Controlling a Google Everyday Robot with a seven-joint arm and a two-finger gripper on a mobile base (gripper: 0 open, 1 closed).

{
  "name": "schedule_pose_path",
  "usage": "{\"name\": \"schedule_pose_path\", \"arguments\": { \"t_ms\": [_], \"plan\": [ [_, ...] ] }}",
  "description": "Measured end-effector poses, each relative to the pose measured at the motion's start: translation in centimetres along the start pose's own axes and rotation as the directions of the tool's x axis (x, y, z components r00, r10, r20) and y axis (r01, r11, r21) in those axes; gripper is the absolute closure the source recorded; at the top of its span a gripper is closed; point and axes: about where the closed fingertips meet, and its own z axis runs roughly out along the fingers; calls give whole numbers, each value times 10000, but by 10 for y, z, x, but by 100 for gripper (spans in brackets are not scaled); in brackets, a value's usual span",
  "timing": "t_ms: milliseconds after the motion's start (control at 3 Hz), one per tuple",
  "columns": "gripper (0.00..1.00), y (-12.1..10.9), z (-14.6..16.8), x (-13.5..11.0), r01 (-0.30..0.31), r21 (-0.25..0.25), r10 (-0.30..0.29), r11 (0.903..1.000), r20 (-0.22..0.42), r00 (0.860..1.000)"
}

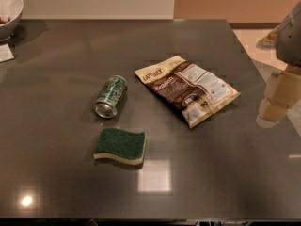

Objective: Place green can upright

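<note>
The green can (pixel 111 96) lies on its side on the dark grey table (pixel 56 173), left of centre. Its silver end faces the near left and its body points away to the far right. My gripper (pixel 276 100) shows as pale beige parts under a grey arm piece at the right edge of the view, over the table's right side. It is far to the right of the can and touches nothing I can see.
A flat yellow sponge with a green top (pixel 120 146) lies just in front of the can. A brown and cream snack bag (pixel 188 89) lies to the can's right. A white bowl (pixel 8 11) stands at the far left corner.
</note>
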Motion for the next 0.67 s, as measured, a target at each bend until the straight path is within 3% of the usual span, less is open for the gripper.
{"name": "schedule_pose_path", "arguments": {
  "t_ms": [333,667],
  "plan": [
    [0,0,0,0,0,2,0,10000,1,10000],
    [0,-16,7,-17,612,-26,-612,9981,50,9981]
  ]
}}
